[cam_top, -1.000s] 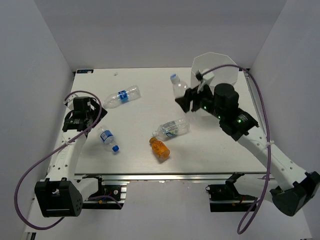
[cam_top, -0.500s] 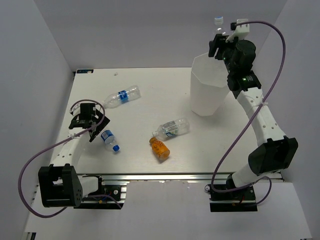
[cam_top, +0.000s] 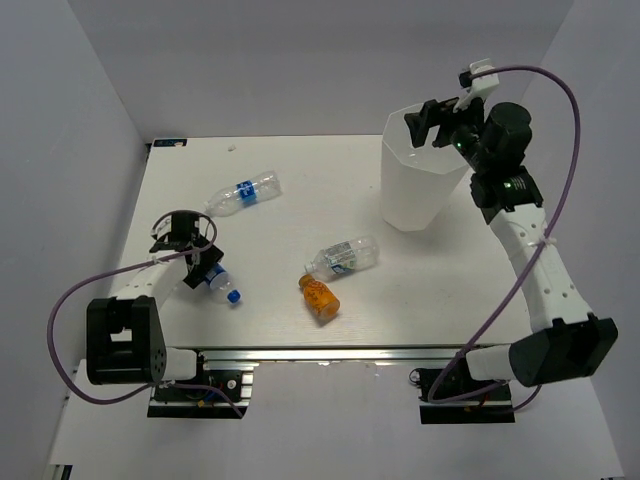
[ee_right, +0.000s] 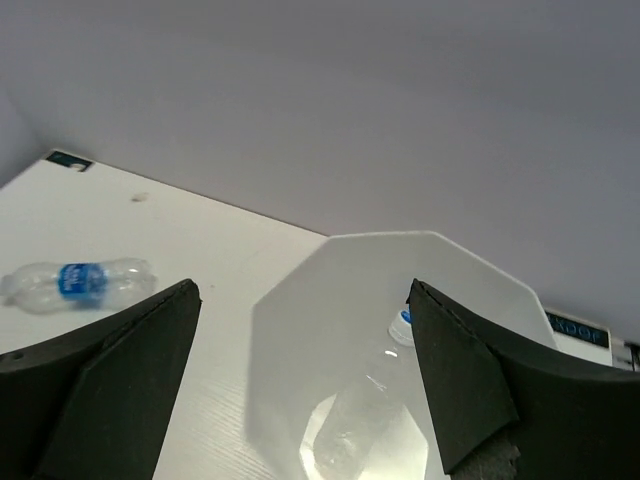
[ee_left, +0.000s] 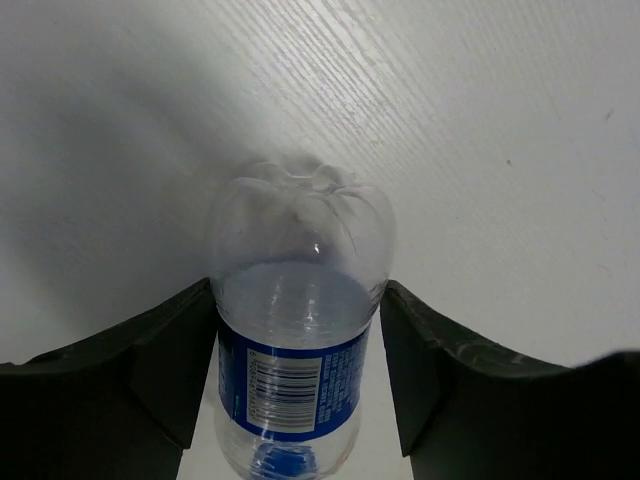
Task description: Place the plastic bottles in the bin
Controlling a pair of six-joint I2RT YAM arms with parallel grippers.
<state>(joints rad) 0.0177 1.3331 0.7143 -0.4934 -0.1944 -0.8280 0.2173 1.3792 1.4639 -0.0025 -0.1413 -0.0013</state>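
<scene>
My left gripper [cam_top: 199, 264] is down on the table, closing on a clear blue-labelled bottle [cam_top: 217, 282] that lies flat. In the left wrist view both fingers [ee_left: 150, 370] are at the sides of that bottle [ee_left: 300, 330]. My right gripper [cam_top: 425, 124] hangs open over the tall white bin [cam_top: 410, 195]. The right wrist view looks down into the bin [ee_right: 430, 236], where a clear unlabelled bottle [ee_right: 368, 428] leans inside. On the table lie a second blue-labelled bottle [cam_top: 243, 192], a green-white labelled bottle [cam_top: 342, 257] and a short orange bottle [cam_top: 320, 296].
White walls close in the table at the back and on both sides. The bin stands at the back right corner. The second blue-labelled bottle [ee_right: 75, 282] also shows at the left of the right wrist view.
My right gripper lifted the unlabelled bottle over the bin and opened; the bottle now lies in the bin. My left gripper came down and is closing on the blue-labelled bottle.
</scene>
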